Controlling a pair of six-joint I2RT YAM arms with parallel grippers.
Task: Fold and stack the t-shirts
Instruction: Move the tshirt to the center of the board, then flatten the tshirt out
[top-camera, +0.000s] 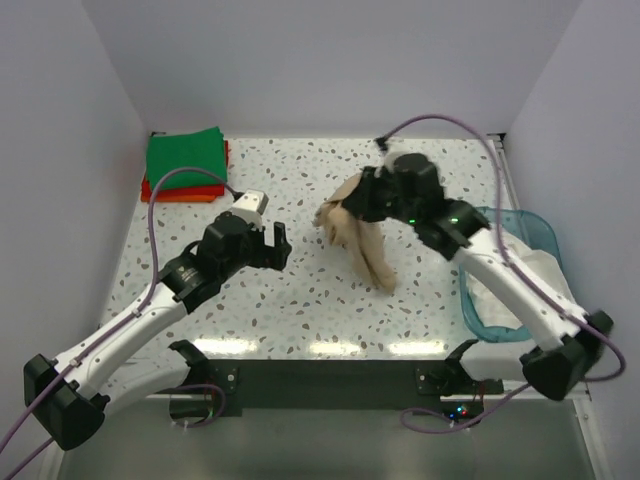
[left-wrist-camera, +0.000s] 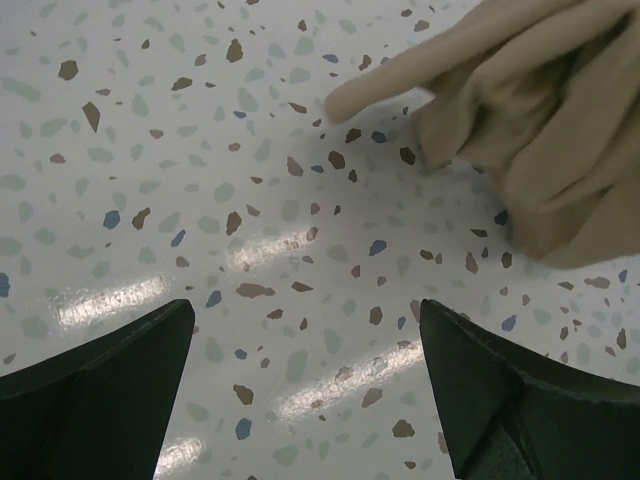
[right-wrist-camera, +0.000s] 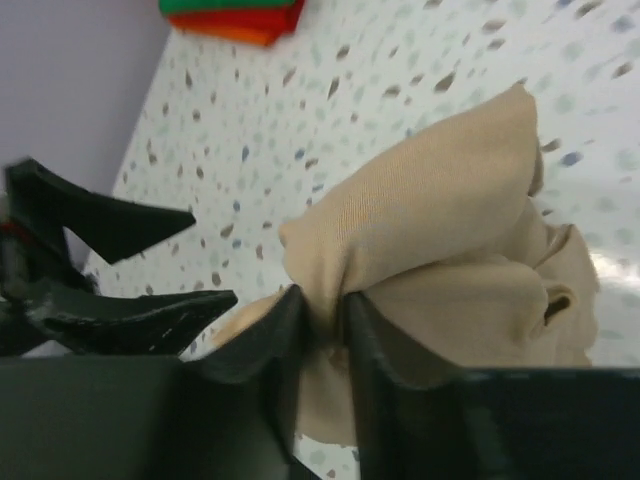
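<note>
over the middle of the speckled table (top-camera: 300, 300), holding the tan-beige t-shirt (top-camera: 362, 235) bunched up in the right gripper (right-wrist-camera: 320, 295), squeezed narrow on a thick wad of cloth, lower end hanging down and seemingly reaching the tabletop. just to its left, waiting with the left gripper (left-wrist-camera: 307, 320) spread wide and gripping nothing, well above bare surface, close to a dangling sleeve or corner (hard to tell which). by the look of it, time to spread before folding. find a free hem or shoulder edge with the left gripper, take one layer only, then draw apart gently and lay flat without dragging. keep clear of the folded bright green t-shirt (top-camera: 185, 155) stacked on the red-orange t-shirt (top-camera: 180, 192) in the far-left corner. leave the whitish t-shirt (top-camera: 520, 275) in the translucent blue tub (top-camera: 535, 225) for later.
</note>
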